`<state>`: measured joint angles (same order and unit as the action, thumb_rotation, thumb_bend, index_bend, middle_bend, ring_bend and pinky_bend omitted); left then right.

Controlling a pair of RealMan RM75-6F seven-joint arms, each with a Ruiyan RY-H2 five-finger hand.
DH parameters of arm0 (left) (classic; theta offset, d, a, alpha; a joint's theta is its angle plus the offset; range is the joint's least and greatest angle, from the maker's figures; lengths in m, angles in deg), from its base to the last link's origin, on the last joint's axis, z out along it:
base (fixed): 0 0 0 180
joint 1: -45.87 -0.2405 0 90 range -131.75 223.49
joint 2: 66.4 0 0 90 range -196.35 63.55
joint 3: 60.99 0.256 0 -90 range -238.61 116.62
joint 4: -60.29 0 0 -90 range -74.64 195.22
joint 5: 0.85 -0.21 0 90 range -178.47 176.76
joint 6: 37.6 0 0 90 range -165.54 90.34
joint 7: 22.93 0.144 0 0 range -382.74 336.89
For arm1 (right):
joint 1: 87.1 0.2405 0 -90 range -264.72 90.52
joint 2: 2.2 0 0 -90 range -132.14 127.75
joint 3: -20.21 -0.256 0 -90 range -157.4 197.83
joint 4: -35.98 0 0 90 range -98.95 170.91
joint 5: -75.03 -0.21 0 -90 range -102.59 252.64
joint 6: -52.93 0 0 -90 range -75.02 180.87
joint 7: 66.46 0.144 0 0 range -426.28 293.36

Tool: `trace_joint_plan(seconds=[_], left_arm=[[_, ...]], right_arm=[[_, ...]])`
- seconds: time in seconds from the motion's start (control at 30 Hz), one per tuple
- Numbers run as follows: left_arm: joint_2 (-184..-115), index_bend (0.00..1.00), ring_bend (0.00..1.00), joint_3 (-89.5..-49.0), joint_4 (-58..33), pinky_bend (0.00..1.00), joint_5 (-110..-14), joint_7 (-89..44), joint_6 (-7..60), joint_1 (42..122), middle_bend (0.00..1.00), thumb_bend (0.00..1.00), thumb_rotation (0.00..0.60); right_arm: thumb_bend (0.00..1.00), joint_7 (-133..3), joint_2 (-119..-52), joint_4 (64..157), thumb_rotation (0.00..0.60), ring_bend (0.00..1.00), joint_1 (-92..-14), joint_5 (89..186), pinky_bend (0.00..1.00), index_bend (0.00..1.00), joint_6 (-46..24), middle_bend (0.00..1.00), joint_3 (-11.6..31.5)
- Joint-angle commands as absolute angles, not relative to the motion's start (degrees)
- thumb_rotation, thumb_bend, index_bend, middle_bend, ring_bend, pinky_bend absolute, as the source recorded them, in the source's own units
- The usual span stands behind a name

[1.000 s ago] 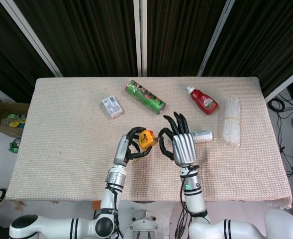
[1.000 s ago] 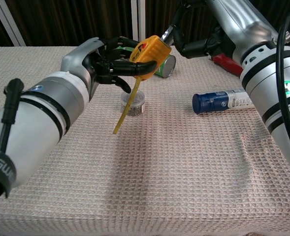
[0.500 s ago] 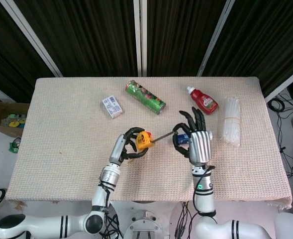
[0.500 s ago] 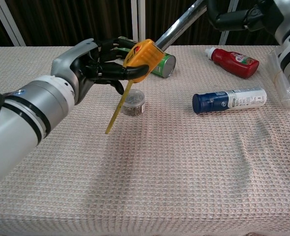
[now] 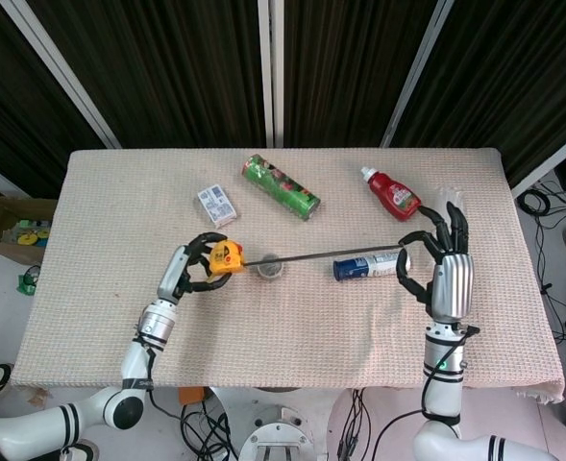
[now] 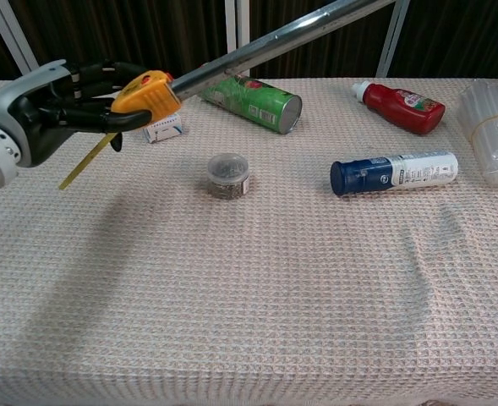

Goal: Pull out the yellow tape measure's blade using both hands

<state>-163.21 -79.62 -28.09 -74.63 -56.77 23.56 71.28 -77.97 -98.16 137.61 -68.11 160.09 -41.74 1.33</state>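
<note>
The fingers of the left hand are wrapped around the yellow tape measure, gripping its case above the table, while the fingers of the right hand pinch the far end of the blade. Compared with a second ago, when the two hands sat almost touching near the table's middle, they are now well apart: the left has swung out to its own side with the case, the right has gone toward the stack of clear tubes, and the blade spans the gap between them as a long, nearly straight strip. It passes over the small clear jar and the blue-capped bottle without seeming to touch either (the chest view shows it well clear of the cloth). A short yellow strap hangs from the case in that view. By my reading the pull is largely accomplished; what remains is holding both grips steady, since a slip at the tip would likely let the blade snap back
</note>
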Motion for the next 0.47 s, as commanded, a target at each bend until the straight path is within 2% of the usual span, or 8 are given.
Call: trace_joint_plan(seconds=[0.03,0.47], left_arm=[[-160.48,0.66,0.58,-77.71,-25.81,0.65,-77.46,-62.47,24.16,69.58,0.65,0.41,0.6],[-158.84,0.66,0.58,-73.71,-21.4,0.65,-80.79,-70.55,25.75,68.59,0.65,0.42,0.6]], right_arm=[[0.58,-76.74,-97.56,137.87,0.6,0.0,-68.77,159.98,0.0,0.77,-42.46,0.23,1.01],[0.58,-75.13,-96.59,137.99,0.6,0.0,-70.05,159.6,0.0,0.78,-44.11,0.24,0.29]])
